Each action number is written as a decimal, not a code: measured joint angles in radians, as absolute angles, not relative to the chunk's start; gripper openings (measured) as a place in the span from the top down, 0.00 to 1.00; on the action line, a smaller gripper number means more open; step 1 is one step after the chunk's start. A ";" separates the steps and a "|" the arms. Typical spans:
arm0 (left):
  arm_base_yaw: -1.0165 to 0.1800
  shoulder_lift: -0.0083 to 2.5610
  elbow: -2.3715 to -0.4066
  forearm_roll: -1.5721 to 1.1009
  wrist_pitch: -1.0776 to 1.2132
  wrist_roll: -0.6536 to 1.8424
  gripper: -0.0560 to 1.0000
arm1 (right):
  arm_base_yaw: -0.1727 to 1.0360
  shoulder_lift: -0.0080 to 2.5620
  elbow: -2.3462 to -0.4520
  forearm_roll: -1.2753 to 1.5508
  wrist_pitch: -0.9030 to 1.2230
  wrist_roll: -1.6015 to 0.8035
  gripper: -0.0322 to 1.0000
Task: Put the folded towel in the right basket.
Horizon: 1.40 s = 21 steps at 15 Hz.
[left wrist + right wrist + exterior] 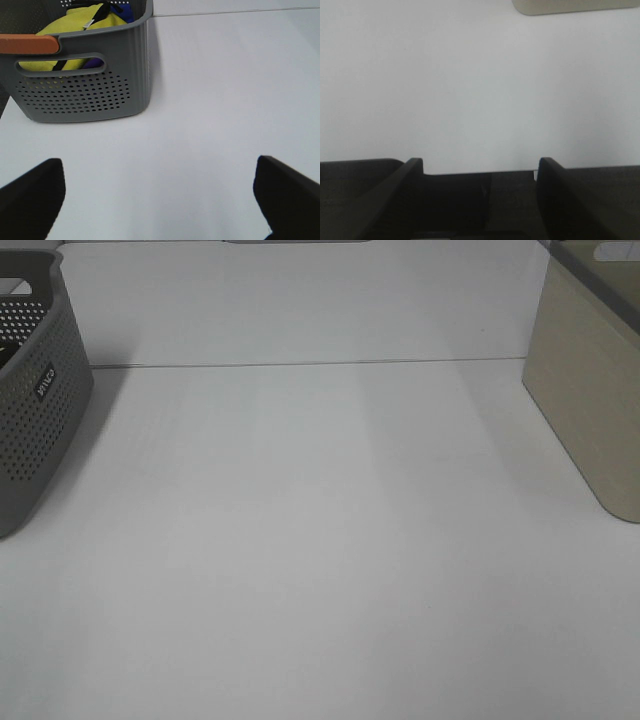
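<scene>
The right basket (590,390) is beige with plain walls and stands at the table's right edge; its base edge shows in the right wrist view (570,6). A bright yellow cloth (75,22) with a blue one (122,9) lies inside the grey perforated left basket (85,95); I cannot tell whether it is the folded towel. No towel lies on the table. My left gripper (160,161) is open and empty, low over the table in front of the grey basket. My right gripper (480,161) is open and empty, facing the beige basket. Neither gripper shows in the exterior high view.
The grey basket (40,410) stands at the table's left edge and has an orange grip (27,44) on its rim. The white table (320,540) runs between the two baskets, with a wall seam behind.
</scene>
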<state>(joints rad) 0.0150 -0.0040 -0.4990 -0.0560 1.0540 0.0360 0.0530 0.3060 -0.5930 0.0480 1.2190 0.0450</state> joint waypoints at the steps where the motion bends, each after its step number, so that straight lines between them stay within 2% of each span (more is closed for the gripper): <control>1: 0.015 -0.004 -0.499 -0.056 1.054 0.036 0.03 | 0.053 0.241 -0.569 0.047 1.200 0.035 0.37; 6: 0.015 -0.004 -0.499 -0.056 1.054 0.036 0.03 | 0.053 0.043 -0.543 0.046 1.141 0.017 0.37; 21: 0.015 -0.004 -0.499 -0.056 1.054 0.036 0.03 | 0.053 0.037 -0.506 0.046 1.067 0.011 0.37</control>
